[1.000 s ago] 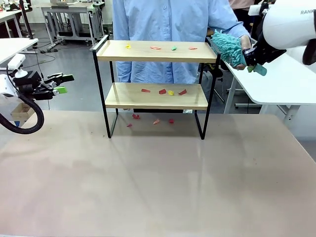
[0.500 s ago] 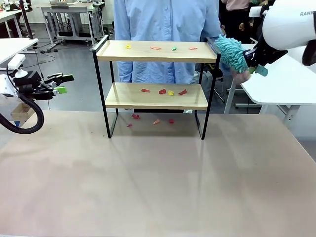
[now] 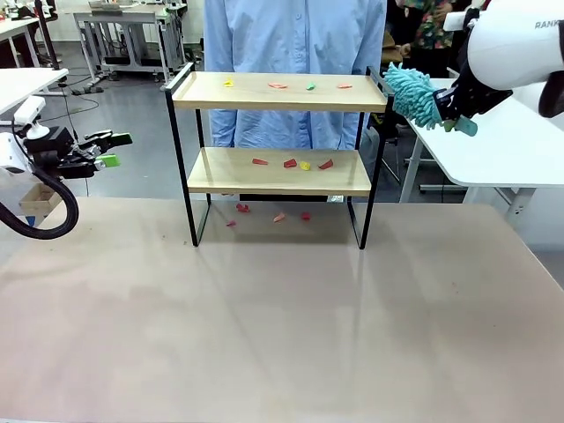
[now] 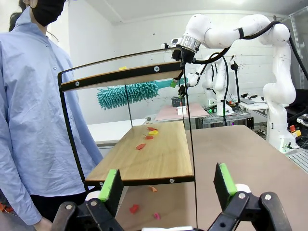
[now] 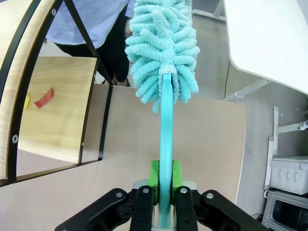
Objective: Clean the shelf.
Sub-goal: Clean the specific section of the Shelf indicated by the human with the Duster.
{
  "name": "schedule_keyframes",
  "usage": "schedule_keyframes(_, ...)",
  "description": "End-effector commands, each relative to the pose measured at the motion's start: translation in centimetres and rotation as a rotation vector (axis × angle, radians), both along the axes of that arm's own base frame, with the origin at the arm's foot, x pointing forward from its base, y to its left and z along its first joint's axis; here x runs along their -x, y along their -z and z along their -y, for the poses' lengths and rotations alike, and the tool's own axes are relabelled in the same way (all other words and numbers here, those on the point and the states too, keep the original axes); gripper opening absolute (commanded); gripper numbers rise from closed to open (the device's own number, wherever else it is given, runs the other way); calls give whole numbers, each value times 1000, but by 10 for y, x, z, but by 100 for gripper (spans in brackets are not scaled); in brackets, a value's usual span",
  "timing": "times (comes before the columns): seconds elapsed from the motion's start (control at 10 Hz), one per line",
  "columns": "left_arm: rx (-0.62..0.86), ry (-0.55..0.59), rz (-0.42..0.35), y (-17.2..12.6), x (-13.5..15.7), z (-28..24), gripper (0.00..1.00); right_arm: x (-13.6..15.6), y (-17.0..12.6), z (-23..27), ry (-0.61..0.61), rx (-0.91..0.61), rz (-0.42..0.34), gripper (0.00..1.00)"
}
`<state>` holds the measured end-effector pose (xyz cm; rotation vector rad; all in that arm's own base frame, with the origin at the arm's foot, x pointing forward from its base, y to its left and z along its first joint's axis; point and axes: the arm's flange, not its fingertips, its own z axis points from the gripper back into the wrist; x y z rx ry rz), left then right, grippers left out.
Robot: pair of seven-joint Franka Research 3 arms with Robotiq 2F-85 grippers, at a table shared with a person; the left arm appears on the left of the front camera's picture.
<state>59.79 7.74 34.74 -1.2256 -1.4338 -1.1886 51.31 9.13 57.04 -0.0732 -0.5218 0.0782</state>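
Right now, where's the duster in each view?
Front: upper right, duster just past the shelf's top board.
Left wrist: centre left, seen under the top board.
Right wrist: top centre, handle running down.
Shared landmark: the shelf.
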Motion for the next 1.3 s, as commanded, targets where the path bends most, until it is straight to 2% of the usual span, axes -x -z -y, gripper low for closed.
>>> schedule_keyframes(0.0, -4, 3, 4, -2, 1, -1, 100, 1, -2, 1, -11, -8, 10, 0)
schedule_keyframes(0.2, -4, 3, 4, -2, 1, -1, 100, 1, -2, 1, -11, -8, 10, 0)
schedule_keyframes(0.3, -4, 3, 4, -2, 1, -1, 100, 0, 0, 0, 0, 0, 0, 13)
schedule_keyframes(0.5, -4, 3, 4, -2, 1, -1, 100, 19, -24, 44, -75, 86, -31, 13)
schedule_keyframes(0.9, -4, 3, 4, -2, 1, -1, 100, 54, -71, 105, -372, 265, -218, 13)
schedule_keyframes(1.2, -4, 3, 4, -2, 1, -1, 100, 105, -75, 116, -628, 444, -425, 13)
